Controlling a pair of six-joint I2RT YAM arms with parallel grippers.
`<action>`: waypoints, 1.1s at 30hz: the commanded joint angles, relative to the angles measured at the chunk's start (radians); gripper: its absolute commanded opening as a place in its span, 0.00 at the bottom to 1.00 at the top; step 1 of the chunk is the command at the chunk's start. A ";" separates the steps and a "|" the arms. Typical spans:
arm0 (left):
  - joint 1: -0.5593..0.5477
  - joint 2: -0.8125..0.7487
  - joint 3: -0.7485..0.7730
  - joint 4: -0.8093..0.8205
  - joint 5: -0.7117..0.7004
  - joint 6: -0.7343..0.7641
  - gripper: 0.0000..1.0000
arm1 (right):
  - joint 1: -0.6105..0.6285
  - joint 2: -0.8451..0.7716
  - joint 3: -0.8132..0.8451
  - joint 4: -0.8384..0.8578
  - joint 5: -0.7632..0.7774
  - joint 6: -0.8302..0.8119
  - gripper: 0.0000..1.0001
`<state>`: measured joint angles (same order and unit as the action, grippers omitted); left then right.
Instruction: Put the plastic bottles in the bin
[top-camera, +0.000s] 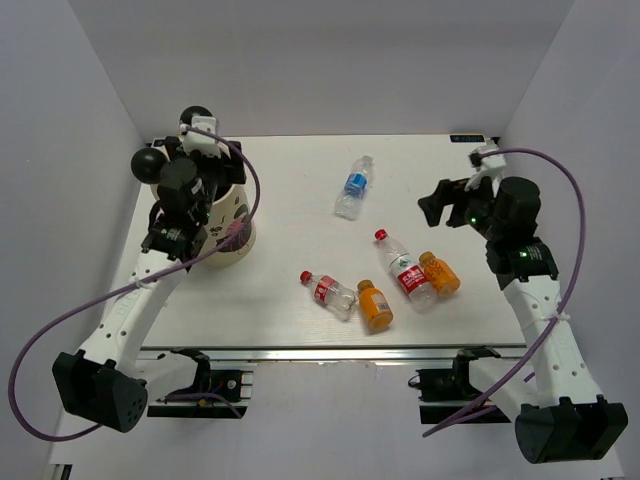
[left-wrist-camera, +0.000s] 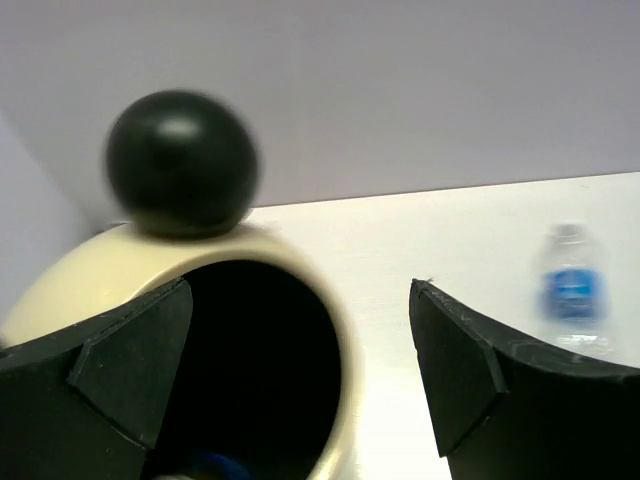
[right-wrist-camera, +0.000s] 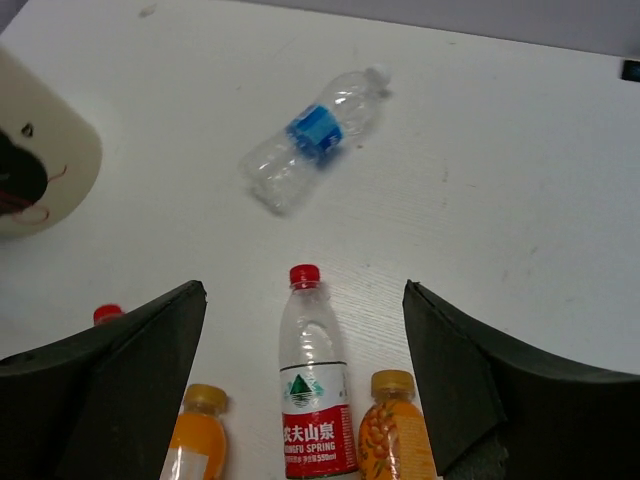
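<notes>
The left gripper (left-wrist-camera: 300, 300) hangs released, its jaws spread wide with nothing between them, right over the dark round mouth of the bin (left-wrist-camera: 290, 262). The bin is cream-white and rounded, with a black ball ear (left-wrist-camera: 180, 160) on its rim, and it stands at the far left of the counter (top-camera: 300, 235). A small blue patch shows low inside the opening, too dim to identify.

The right gripper (right-wrist-camera: 304, 300) is released too, jaws wide and empty, hovering above a red-capped bottle (right-wrist-camera: 318, 400). This bottle lies on the counter and has a clear body and a red label. An orange bottle (right-wrist-camera: 395, 440) lies just beside it on one side and a second orange bottle (right-wrist-camera: 195, 440) on the other. Past that one is a second red-capped bottle (right-wrist-camera: 107, 313), mostly hidden behind a finger. Well apart from this cluster, a clear blue-labelled bottle (right-wrist-camera: 315, 130) lies on its side near the counter's middle.
</notes>
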<state>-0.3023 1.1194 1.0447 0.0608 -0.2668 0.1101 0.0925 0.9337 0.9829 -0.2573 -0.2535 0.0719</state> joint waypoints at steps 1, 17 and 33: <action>0.003 0.028 0.170 -0.208 0.217 -0.218 0.98 | 0.107 0.042 0.008 -0.022 -0.163 -0.138 0.85; -0.291 0.303 0.457 -0.754 0.340 -0.671 0.98 | 0.274 0.418 0.088 -0.137 0.282 -0.081 0.89; -0.311 0.508 0.235 -0.906 0.423 -1.084 0.98 | 0.276 0.222 -0.019 0.021 0.780 0.163 0.89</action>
<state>-0.6056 1.6348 1.2236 -0.8696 0.1490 -0.9127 0.3706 1.1854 0.9905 -0.2764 0.4297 0.1738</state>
